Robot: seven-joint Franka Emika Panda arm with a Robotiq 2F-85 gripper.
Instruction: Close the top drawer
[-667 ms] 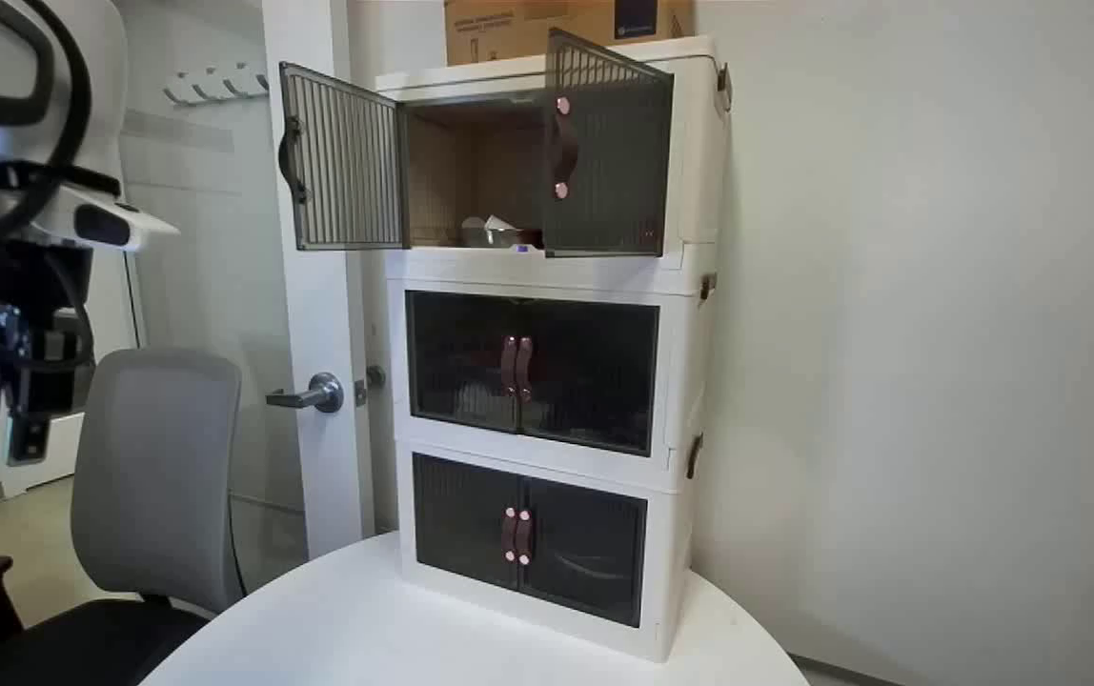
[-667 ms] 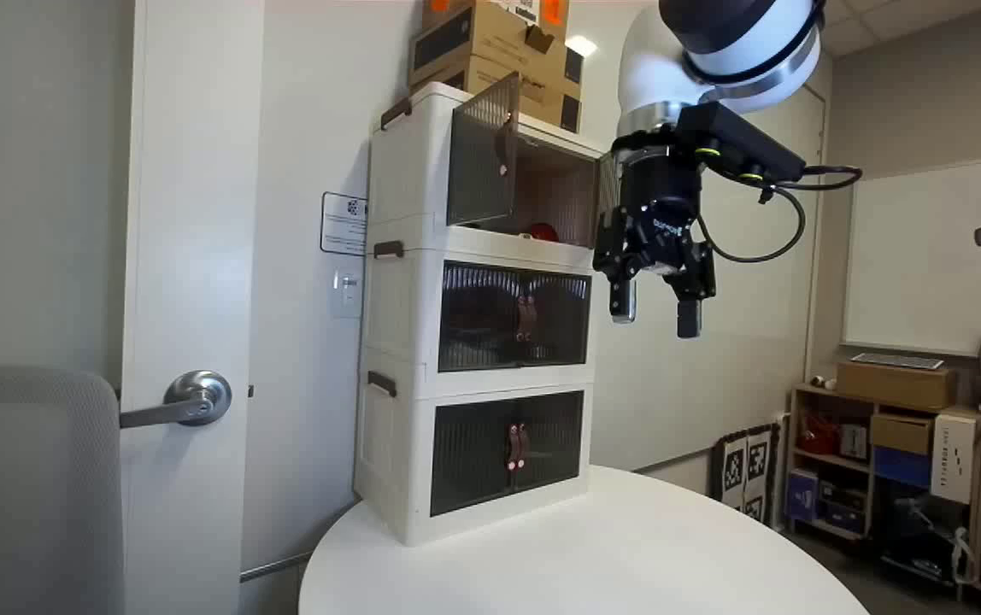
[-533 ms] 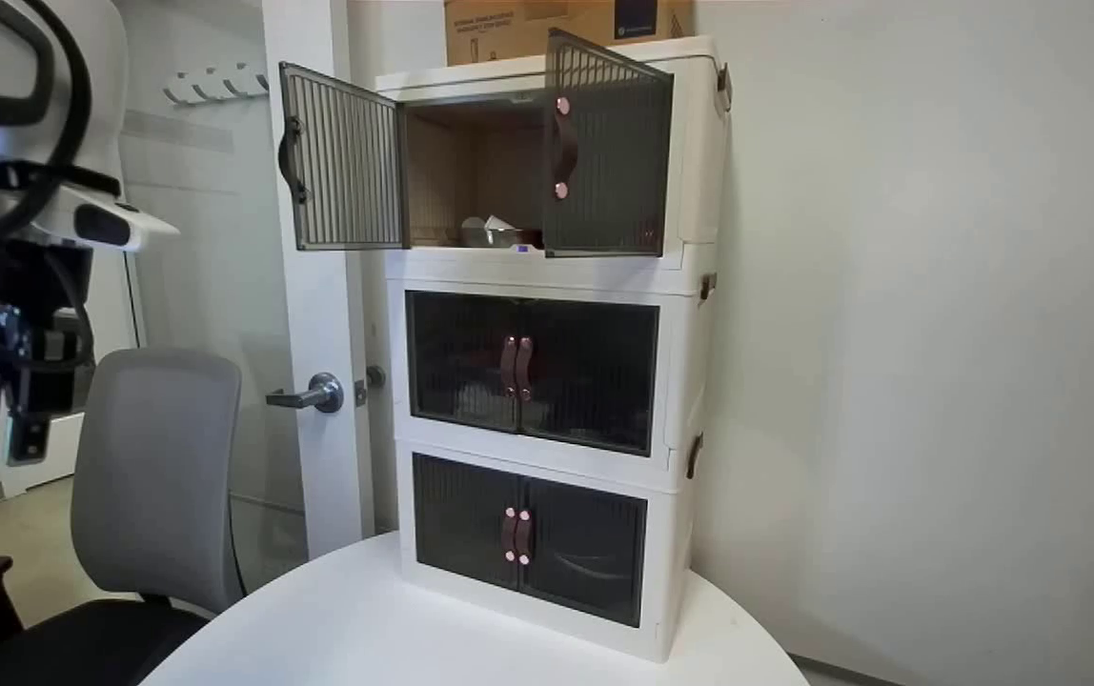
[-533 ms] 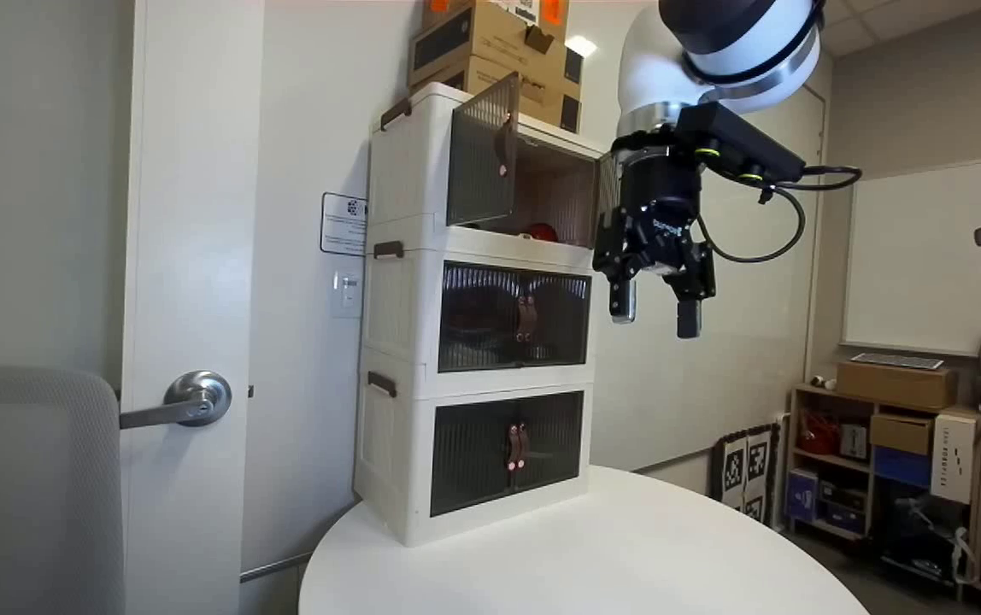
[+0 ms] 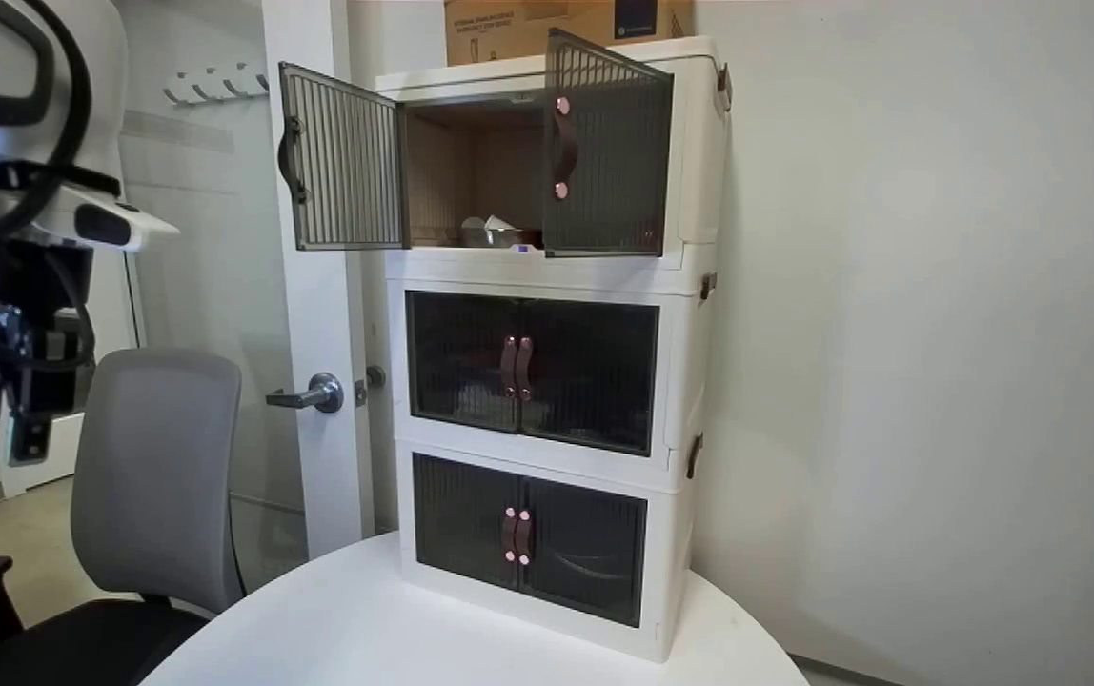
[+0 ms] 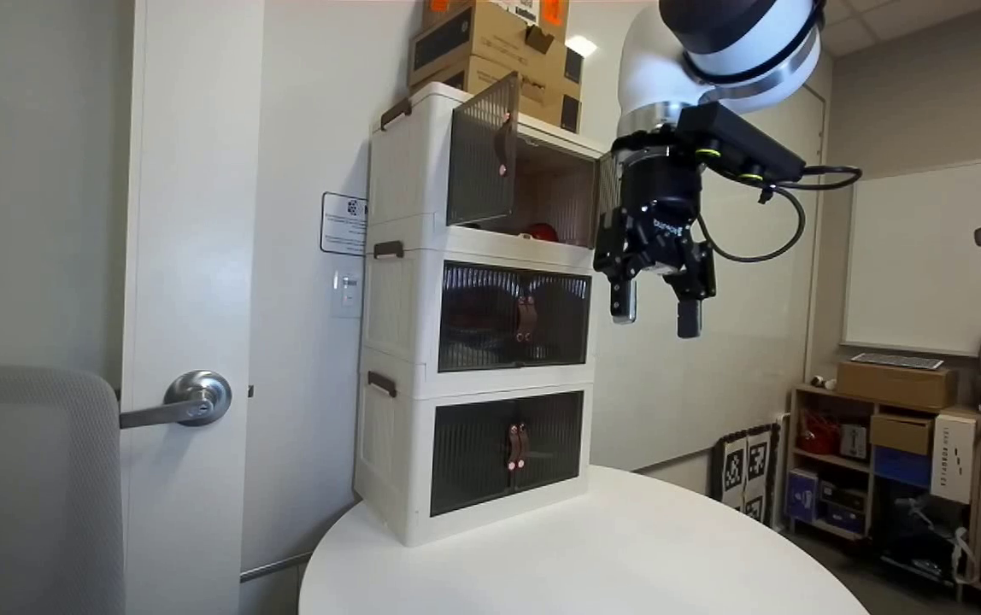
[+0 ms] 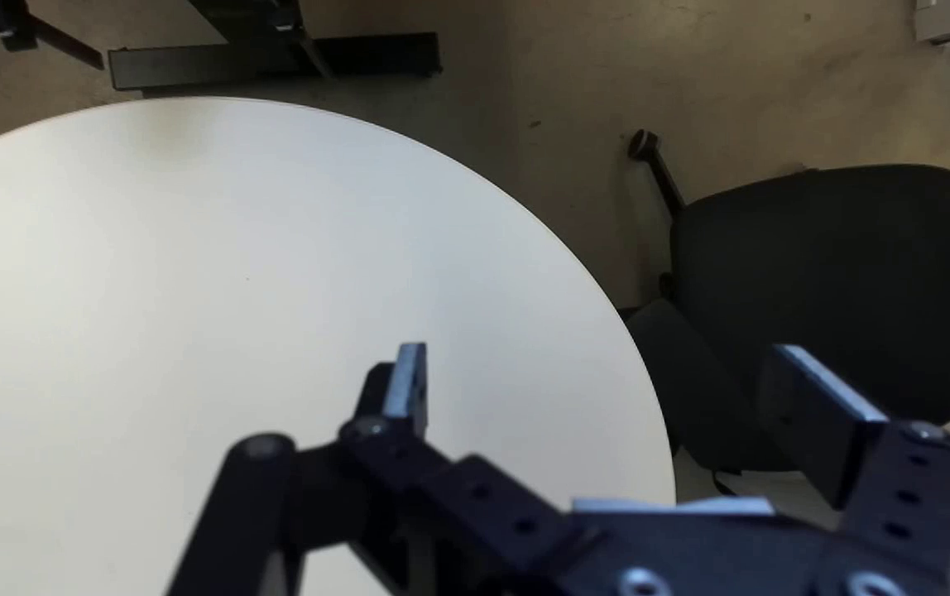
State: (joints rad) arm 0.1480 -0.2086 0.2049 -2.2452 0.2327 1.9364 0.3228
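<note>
"Where's the top drawer [image 5: 509, 167]?"

"Uppermost in the white stack [image 5: 537, 455], its nine-o'clock door [image 5: 352, 162] and three-o'clock door [image 5: 616, 162] both standing wide."

"And the pincer [image 6: 655, 313]?"

"Out in front, touching neither door. Its fingertips [image 6: 690, 320] point to six o'clock, spread wide, nothing between them."

"Which way must it go?"

"Up first, I'd say: in both exterior views the tips sit lower than the drawer. In an exterior view the handle [image 6: 503, 147] of the nine-o'clock door bears about half past ten from the pincer; in an exterior view the handle [image 5: 567, 151] of the three-o'clock door bears near two o'clock."

"Which door is nearer?"

"I can't tell for certain."

"How do they run?"

"Hinge edges and handles stand near upright, twelve to six, much as the fingers hang. That should suit a sideways push better than a grasp."

"Any catch?"

"The handles are on the outer faces, so the fingers probably need to come round outside each door and sweep it in. Rising straight between the two could press an inner face and spread them further."
</note>
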